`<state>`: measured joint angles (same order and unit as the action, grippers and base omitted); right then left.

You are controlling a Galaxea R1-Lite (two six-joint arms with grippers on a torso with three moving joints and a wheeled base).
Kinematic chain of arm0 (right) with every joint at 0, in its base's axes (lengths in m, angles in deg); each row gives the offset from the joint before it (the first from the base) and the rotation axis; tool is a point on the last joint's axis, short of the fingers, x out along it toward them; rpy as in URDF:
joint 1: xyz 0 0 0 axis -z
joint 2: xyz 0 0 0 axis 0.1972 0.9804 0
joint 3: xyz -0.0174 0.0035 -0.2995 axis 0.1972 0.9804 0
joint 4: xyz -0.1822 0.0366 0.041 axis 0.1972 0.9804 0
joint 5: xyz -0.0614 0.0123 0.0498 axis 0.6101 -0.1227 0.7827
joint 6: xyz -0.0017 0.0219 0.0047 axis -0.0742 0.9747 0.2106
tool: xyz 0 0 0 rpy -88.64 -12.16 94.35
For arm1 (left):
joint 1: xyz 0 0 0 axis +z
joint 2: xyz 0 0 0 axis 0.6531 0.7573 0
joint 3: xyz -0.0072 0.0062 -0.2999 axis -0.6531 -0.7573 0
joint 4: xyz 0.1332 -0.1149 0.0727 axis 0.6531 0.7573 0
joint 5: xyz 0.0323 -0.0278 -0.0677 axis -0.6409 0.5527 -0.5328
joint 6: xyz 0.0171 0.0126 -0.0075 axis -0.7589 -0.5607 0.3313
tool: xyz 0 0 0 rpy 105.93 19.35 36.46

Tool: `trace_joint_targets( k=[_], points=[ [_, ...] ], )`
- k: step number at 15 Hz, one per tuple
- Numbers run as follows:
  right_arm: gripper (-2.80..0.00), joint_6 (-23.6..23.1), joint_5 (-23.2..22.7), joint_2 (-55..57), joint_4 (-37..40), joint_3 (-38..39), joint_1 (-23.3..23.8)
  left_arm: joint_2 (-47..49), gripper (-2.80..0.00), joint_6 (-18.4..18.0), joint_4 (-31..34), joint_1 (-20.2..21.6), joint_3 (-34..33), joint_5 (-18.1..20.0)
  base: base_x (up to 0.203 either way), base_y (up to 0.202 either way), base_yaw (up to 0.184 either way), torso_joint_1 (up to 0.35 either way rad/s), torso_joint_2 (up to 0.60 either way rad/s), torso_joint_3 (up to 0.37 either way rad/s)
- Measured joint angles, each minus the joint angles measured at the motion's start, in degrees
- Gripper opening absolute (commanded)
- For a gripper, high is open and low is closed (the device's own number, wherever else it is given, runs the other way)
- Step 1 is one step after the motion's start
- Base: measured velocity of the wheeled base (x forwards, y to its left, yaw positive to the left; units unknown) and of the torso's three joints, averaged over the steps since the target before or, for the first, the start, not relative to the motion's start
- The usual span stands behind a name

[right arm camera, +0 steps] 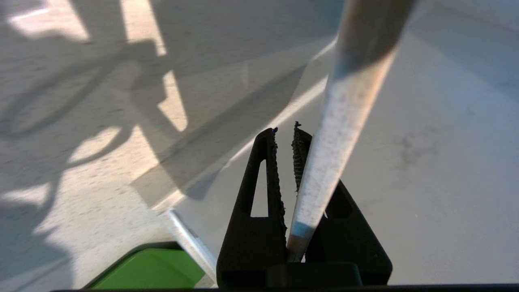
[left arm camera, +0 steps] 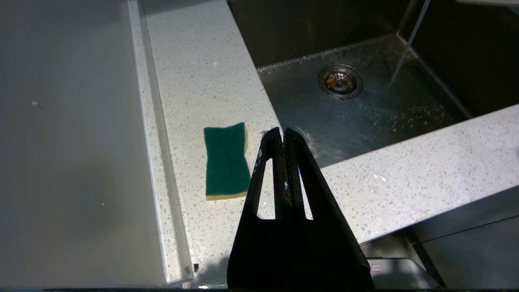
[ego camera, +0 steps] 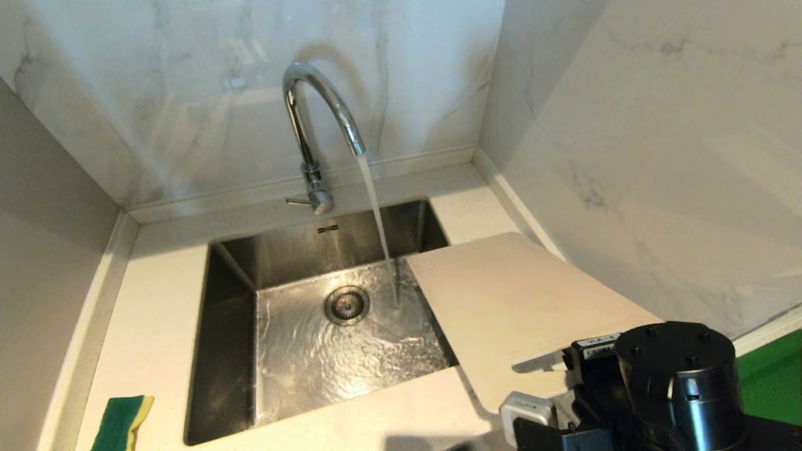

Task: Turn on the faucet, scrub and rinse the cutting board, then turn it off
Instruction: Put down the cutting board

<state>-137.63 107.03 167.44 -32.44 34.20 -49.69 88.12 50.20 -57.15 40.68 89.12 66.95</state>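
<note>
item: cutting board point(ego camera: 507, 300), at 3 o'clock of the sink point(ego camera: 225, 294), one corner over the basin. right gripper point(right arm camera: 286, 138) nearly closed, pinching its edge. faucet point(ego camera: 316, 106) running. left gripper point(left arm camera: 282, 136) closed, empty. handling: swing board under stream, keep grip firm.

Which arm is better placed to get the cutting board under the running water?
Right. The right gripper already has its fingers shut on the cutting board, beside the faucet stream. The left gripper is shut and empty, near the sponge.
</note>
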Motion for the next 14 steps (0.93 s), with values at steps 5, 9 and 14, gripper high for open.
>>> trace_joint_targets(
  k=[5, 9, 14],
  points=[
    [-2.8, 2.54, 0.01, 1.72, -0.53, 4.14, -1.87, 0.0, -2.8, 0.01, -0.02, 0.0, 0.0, 0.0, 0.0, 0.0, 0.0, 0.0, 0.0, 0.0],
    [-2.8, 4.31, -0.02, 2.36, -1.56, 7.38, -2.08, 0.0, -2.8, 0.01, -0.02, 0.0, 0.0, 0.0, 0.0, 0.0, 0.0, 0.0, 0.0, 0.0],
    [-2.8, 5.63, -0.16, 4.81, -5.53, 10.93, -2.08, 0.0, -2.8, 0.04, -0.02, 0.0, 0.0, 0.0, 0.0, 0.0, 0.0, 0.0, 0.0, 0.0]
  ],
)
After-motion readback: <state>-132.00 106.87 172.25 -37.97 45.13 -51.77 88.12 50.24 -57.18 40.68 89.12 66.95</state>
